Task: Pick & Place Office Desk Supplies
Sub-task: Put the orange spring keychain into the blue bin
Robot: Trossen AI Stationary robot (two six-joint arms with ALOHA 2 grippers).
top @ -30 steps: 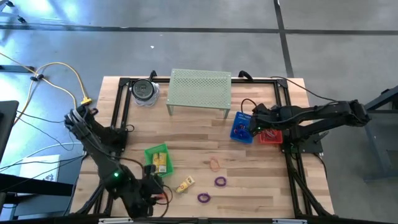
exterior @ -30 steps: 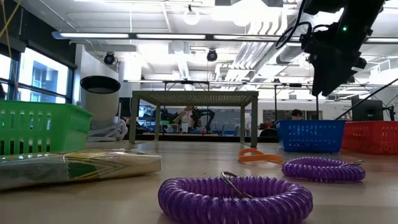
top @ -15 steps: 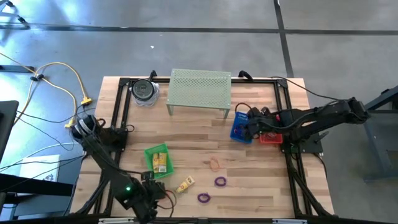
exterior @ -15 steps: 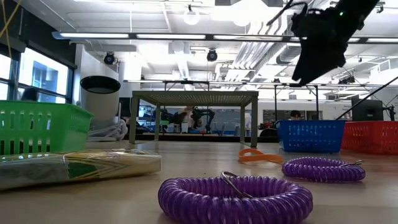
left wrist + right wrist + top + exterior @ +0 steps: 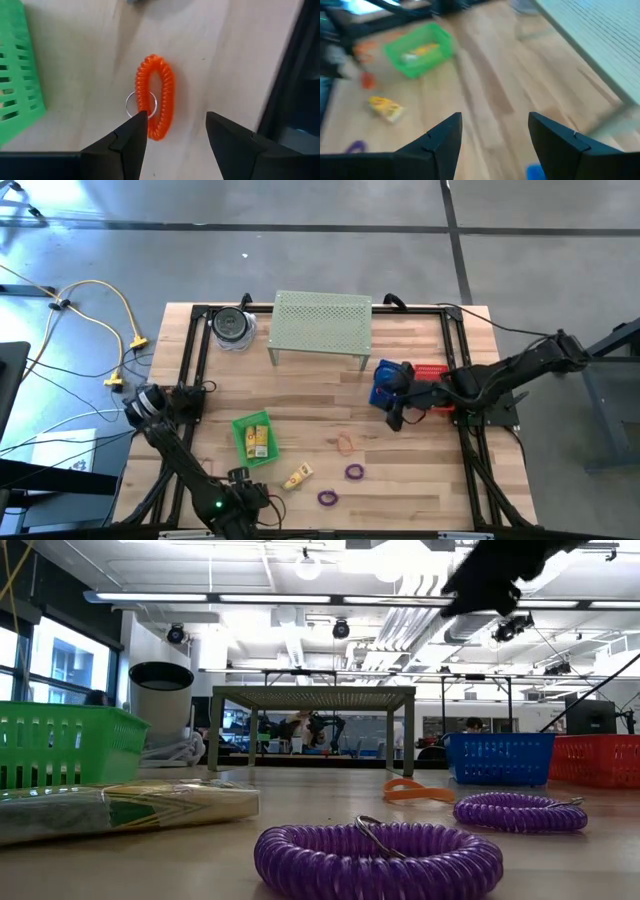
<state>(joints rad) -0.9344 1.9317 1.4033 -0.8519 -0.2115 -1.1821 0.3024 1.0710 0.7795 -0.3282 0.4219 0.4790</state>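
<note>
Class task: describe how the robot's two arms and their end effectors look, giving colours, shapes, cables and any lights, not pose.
Both arms are dark, jointed links. The left arm shows a small green light near its wrist. The right arm has a dark cable trailing behind it. The left end effector and right end effector each have two dark, angular, wedge-shaped fingers.

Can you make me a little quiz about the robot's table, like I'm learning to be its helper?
1. What colour is the coil loop on the table just ahead of the left gripper? A purple, B orange, C blue.
2. True or false: the right gripper is shut on a purple loop.
3. How many purple loops lie on the table in the high view?
Key: 1 B. 2 False, its jaws are open and empty. 3 Two.
</note>
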